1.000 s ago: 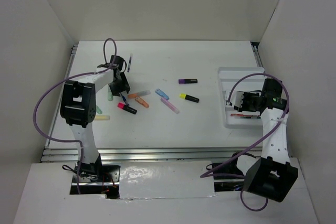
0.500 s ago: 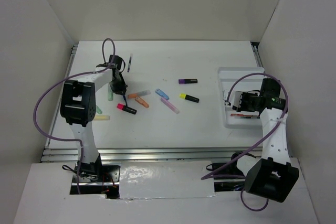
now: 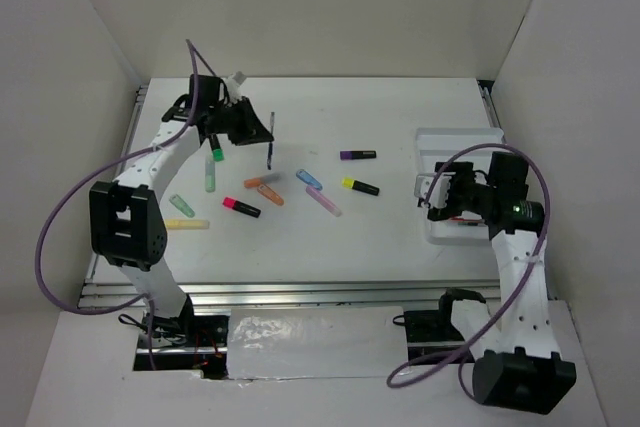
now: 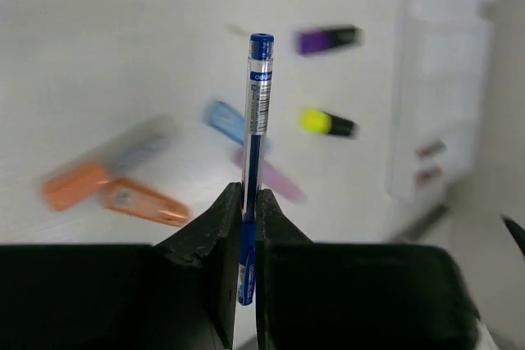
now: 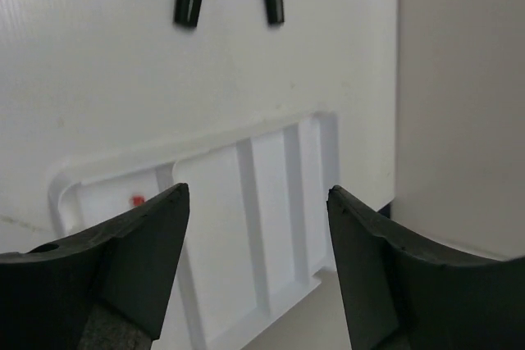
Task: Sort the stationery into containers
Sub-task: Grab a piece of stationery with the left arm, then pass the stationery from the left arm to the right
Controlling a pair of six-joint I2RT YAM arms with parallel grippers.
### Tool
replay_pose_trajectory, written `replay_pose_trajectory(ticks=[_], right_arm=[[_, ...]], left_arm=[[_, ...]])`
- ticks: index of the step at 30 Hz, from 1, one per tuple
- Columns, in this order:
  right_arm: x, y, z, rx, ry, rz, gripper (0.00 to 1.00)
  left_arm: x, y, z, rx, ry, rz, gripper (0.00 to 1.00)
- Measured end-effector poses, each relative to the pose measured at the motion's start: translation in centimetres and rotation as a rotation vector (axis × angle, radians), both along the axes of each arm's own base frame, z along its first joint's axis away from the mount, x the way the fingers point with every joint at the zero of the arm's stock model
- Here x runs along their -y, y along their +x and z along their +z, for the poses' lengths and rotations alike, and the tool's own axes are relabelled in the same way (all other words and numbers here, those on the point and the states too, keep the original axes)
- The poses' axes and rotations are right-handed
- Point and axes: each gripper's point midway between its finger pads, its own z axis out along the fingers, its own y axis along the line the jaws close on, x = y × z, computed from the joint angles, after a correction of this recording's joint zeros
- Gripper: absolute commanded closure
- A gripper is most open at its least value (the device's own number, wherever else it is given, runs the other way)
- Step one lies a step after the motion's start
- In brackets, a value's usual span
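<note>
Although the right arm covers its middle in the top view, the white tray (image 3: 456,134) can be placed at the right side of the table (image 3: 400,97), well apart from the loose stationery. In the right wrist view, the tray's (image 5: 205,140) long parallel compartments run side by side. The leftmost one in view holds a red tip (image 5: 137,200), and the ones to its right show bare white floor. In the left wrist view two reddish streaks sit in the tray (image 4: 447,55), too blurred to name.

The left gripper (image 3: 248,125) is raised over the left half of the table. Its fingers are pressed together on a blue pen (image 3: 270,143), which stands up from between them (image 4: 248,202) cap-end outward (image 4: 259,79). The right gripper (image 3: 434,197) hangs at the tray's near left part. Its fingers (image 5: 131,252) are spread wide with nothing between them.

On the table, from left to right, lie:
- a mint marker (image 3: 181,205)
- a pale yellow marker (image 3: 188,224)
- a green marker (image 3: 210,182)
- a pink-capped highlighter (image 3: 241,208)
- two orange markers (image 3: 262,182)
- a light blue marker (image 3: 309,179)
- a lilac marker (image 3: 323,201)
- a purple-capped highlighter (image 3: 357,155)
- a yellow-capped highlighter (image 3: 360,186)

The pen's lower end is visible between the left fingers. A dark shape just above the green marker, under the left arm, is hard to make out. The rest of the red thing is cut off behind the right gripper's left finger.
</note>
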Motion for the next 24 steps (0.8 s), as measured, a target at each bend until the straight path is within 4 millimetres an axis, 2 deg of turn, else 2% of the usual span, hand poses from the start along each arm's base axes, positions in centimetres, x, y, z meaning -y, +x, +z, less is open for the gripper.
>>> replay_pose_trajectory(ticks=[2,4,7,11,13,17,20,24], right_arm=[[-2.5,-0.5,1.7,0.071,0.024,0.078,0.24],[-4.9,-1.3,3.1,0.142,0.045,0.165,0.26],[-8.6,-3.0,4.1,0.217,0.071,0.309,0.27],[-13.5,-5.6,5.1,0.267,0.107,0.519,0.32],[-15.5,-6.7,5.2,0.277,0.115,0.604,0.36],[-18.7,-8.3,4.8,0.277,0.113,0.732,0.41],[-20.1,-8.8,3.7,0.243,0.097,0.782,0.45],[-21.2,-8.6,1.6,0.185,0.049,0.803,0.48]], left_arm=[[3.5,-1.8,2.3,0.041,-0.109,-0.142,1.00],[6.8,-4.1,3.1,0.042,-0.192,-0.276,1.00],[11.2,-8.8,2.2,-0.028,-0.278,-0.454,1.00],[15.3,-14.7,1.4,-0.148,-0.354,-0.624,1.00],[16.6,-16.5,1.5,-0.180,-0.389,-0.675,1.00],[17.8,-18.7,1.6,-0.241,-0.460,-0.729,1.00],[18.4,-20.1,1.8,-0.285,-0.491,-0.763,1.00],[19.3,-21.4,2.4,-0.296,-0.517,-0.811,1.00]])
